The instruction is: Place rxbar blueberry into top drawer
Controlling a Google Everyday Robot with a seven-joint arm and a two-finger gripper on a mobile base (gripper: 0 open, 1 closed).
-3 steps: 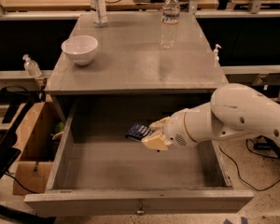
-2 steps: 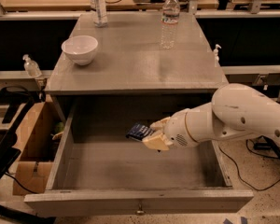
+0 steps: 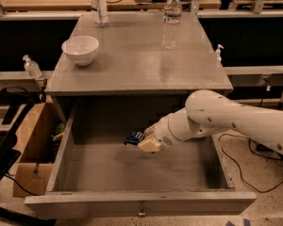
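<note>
Right now your gripper [image 3: 142, 141] hangs over the open top drawer [image 3: 132, 171], toward its back. Its fingers pinch the rxbar blueberry [image 3: 133, 137] by one end.

Gripper [image 3: 141, 140] in matt, seemingly wooden drawer [image 3: 132, 175]

The grey table [image 3: 132, 72] carries a white bowl [image 3: 80, 49] at left and two water bottles at the back: left bottle [image 3: 99, 6], right bottle [image 3: 171, 20]. Below, the gripper [image 3: 144, 141] hangs in the open top drawer [image 3: 132, 202] — pinching the rxbar blueberry [image 3: 133, 137].
</note>
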